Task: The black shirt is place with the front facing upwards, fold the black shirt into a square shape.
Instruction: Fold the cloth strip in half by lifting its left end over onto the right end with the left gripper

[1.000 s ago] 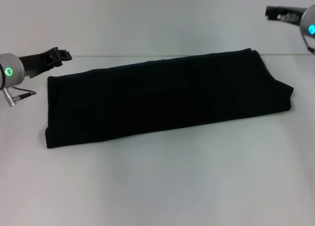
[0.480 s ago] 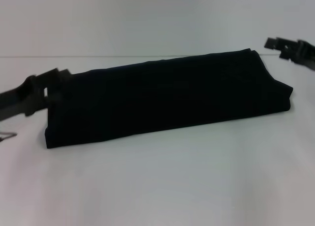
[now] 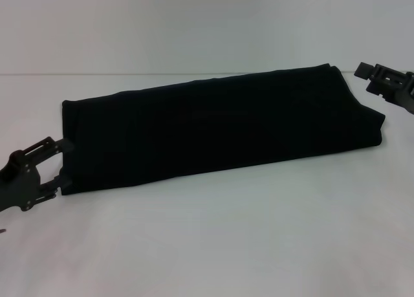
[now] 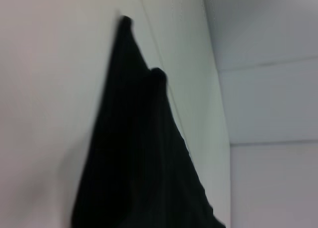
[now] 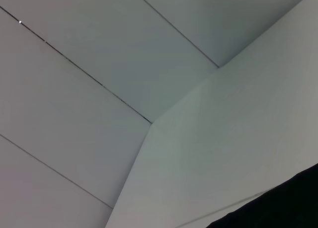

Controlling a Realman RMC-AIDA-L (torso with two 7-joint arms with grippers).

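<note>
Black fabric: the black shirt [image 3: 220, 129] lies folded into a long band across the white table [image 3: 213, 245], no lettering or label showing.
Left gripper: the left gripper [image 3: 55, 164] sits low at the table's left edge, reaching in from the near left toward the shirt's left end.
Left fingers: two dark fingers [image 3: 40, 147] stand parted, one above the other, their tips at the shirt's left edge; whether cloth lies between them cannot be told.
Shirt relative to left fingers: the band runs away from the fingertips toward the right and slightly farther back, its near left corner just beside the lower finger.
Left wrist view: the shirt [image 4: 144, 163] fills the lower middle as a dark wedge narrowing to two rounded corners; the table [image 4: 49, 89] is beside it.
Right gripper: the right gripper [image 3: 363, 74] hangs at the far right, just past the shirt's far right corner and apart from it.
Right fingers: whether they are open or closed cannot be told.
Right wrist view: a dark corner of the shirt [image 5: 283, 203] shows at the edge, with wall panels [image 5: 74, 89] beyond.
</note>
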